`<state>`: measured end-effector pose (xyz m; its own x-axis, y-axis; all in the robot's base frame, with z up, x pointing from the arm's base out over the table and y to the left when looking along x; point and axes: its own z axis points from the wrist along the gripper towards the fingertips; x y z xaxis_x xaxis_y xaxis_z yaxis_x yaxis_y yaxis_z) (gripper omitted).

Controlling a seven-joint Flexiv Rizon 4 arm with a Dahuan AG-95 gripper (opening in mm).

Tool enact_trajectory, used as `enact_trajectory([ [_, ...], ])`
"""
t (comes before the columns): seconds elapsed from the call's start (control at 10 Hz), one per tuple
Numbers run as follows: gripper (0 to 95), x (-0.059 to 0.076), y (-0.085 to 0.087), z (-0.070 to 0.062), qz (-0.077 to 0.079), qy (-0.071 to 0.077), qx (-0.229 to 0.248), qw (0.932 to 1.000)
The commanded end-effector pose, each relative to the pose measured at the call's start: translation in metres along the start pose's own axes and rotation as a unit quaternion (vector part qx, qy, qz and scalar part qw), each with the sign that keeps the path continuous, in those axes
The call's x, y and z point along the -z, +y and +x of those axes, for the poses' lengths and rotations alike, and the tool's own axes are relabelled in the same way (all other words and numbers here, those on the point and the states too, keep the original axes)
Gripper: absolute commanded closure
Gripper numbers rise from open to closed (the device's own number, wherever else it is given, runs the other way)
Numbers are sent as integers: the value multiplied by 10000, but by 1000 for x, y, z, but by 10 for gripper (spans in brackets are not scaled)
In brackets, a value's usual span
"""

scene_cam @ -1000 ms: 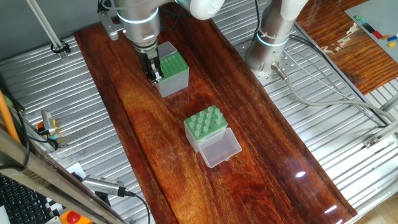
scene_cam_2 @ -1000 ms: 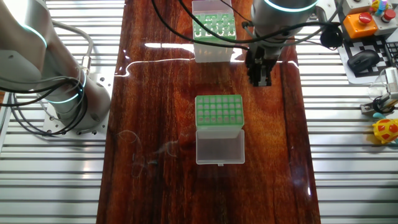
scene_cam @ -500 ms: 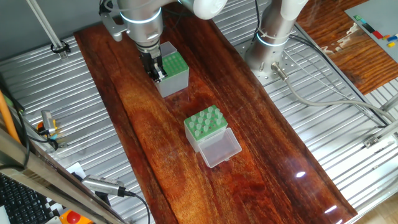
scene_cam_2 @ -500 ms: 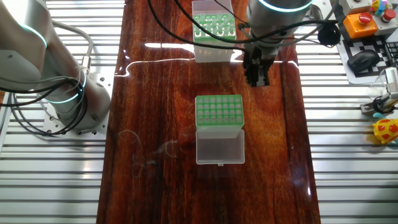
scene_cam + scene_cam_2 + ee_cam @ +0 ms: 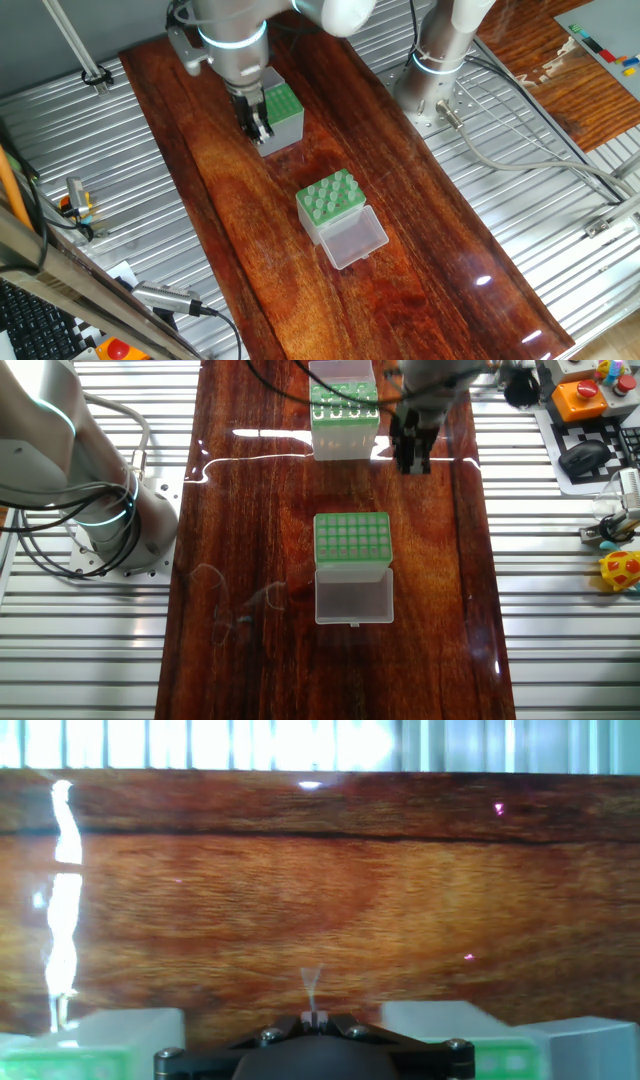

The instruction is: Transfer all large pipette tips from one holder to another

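Hand (image 5: pixel 414 460), one: closed on one pipette tip (image 5: pixel 313 988), beside the grey box (image 5: pixel 278 115). Bench (image 5: pixel 420 230), one. Boxes, two: grey box; whitish box (image 5: pixel 331 205), nearer the camera than the grey box, lid open. Judged: centre tip over a free hole, lower vertically.

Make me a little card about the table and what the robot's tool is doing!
Table: dark reddish wooden board
Middle box: whitish translucent box with green rack top, clear lid open
End box: grey-sided box with green rack top
Tool: beside the grey-sided box, above the wood
In tool: seemingly one translucent whitish pipette tip
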<state>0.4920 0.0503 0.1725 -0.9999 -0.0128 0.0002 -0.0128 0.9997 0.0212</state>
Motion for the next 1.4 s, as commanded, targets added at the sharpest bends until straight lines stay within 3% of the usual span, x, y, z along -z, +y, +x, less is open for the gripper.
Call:
enact_trajectory([
  [0.1, 950, 1, 0, 0, 5, 5, 312, 9995],
  [0.7, 950, 1, -1, 0, -49, 116, 812, 9966],
  [0.8, 950, 1, 5, -1, -158, 123, 891, 9958],
  [1.1, 950, -10, 50, 2, -113, 125, 569, 9982],
  [1.2, 950, -14, 76, 2, -104, 101, 352, 9993],
  [1.4, 950, -13, 78, 2, -67, 58, 593, 9982],
])
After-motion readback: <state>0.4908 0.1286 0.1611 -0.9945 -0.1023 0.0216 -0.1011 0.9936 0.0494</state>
